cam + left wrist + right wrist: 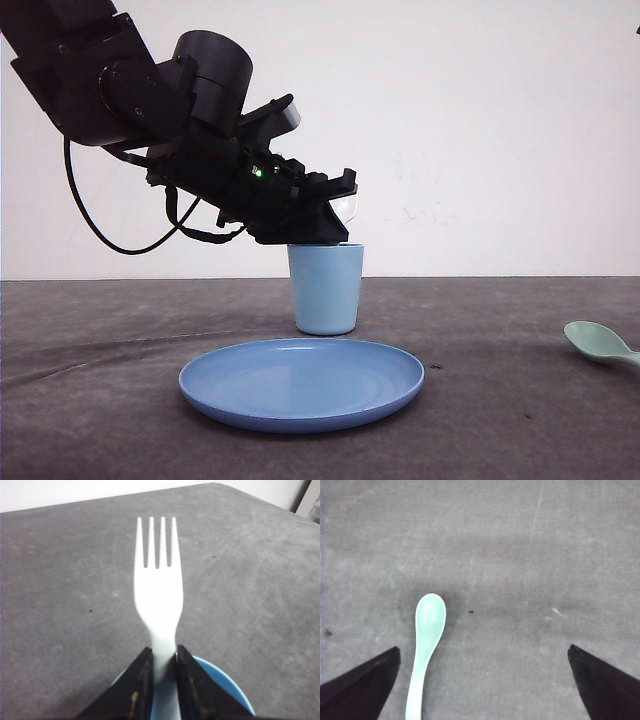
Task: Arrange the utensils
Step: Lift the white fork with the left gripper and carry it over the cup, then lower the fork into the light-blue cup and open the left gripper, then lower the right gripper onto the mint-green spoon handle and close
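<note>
A white four-tined fork (158, 595) is pinched by its handle in my left gripper (162, 650), which is shut on it. This gripper (338, 228) hangs just over the rim of the light blue cup (325, 290), and the cup's rim (222, 680) shows under the fingers in the left wrist view. The pale mint-green spoon (429, 625) lies flat on the grey table, bowl facing up. My right gripper (482, 649) is open wide above it, the spoon's handle close to one finger. At the table's right edge in the front view lies the spoon (598, 343).
A round blue plate (300, 382) sits in front of the cup at the table's middle. The table (500, 330) is dark grey cloth, with open surface between the plate and the spoon. A white wall stands behind.
</note>
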Available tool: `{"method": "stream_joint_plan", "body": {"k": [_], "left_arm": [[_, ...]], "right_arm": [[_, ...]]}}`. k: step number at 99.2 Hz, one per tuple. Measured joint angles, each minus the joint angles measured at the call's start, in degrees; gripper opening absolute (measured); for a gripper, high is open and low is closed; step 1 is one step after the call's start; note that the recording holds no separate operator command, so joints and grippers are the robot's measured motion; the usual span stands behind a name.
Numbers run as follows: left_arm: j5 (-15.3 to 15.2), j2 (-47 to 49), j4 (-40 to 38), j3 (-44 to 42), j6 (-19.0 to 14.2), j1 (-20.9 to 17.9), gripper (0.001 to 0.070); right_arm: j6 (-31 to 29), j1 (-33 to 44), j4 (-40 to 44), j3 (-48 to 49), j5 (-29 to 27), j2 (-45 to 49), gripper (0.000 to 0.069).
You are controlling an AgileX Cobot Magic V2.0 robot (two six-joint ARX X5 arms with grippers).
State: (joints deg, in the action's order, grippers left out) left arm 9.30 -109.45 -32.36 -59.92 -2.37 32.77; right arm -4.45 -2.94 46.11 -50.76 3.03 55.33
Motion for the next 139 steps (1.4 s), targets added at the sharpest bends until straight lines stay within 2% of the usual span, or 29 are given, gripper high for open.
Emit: {"method": "stream_joint_plan", "body": {"k": [12,20,34,56,75,92,116,128,139], "left_arm": [[0.00,0.00,-0.02,0.00,0.02,0.02,0.0183],[0.00,0.00,0.00,0.00,0.02,0.02,0.0223],[-0.02,0.98,2.75,0.00,-0.68,0.00,0.0237],[0.02,11.39,15.37,0.00,-1.53,-0.48,0.0237],[0.02,22.53,29.00,0.00,-1.51,-3.10,0.0237],[-0.13,31.85,42.27,0.00,-1.22,-8.24,0.0237],[-0.35,42.40,56.65,0.00,-0.17,-20.35,0.0237],[-0.37,46.29,60.00,0.55,-0.15,-25.55,0.0237],[-0.37,50.90,59.98,3.76,-0.15,-27.78,0.0237]], "right_arm": [[0.15,0.00,-0.02,0.00,0.00,0.00,0.0678],[0.17,0.00,-0.02,0.00,0.02,0.00,0.0678],[0.20,0.00,-0.02,0.00,1.88,0.11,0.0678],[0.20,0.00,-0.02,0.00,7.30,4.31,0.0678],[0.20,-0.15,-0.26,0.00,8.39,10.27,0.0678],[0.55,-1.01,-1.60,0.00,9.40,15.43,0.0678],[1.27,-4.35,-5.25,0.00,9.42,21.68,0.0678],[1.27,-6.16,-7.98,0.00,9.40,24.52,0.0678],[1.25,-7.37,-10.54,0.00,9.16,26.95,0.0678]]}}
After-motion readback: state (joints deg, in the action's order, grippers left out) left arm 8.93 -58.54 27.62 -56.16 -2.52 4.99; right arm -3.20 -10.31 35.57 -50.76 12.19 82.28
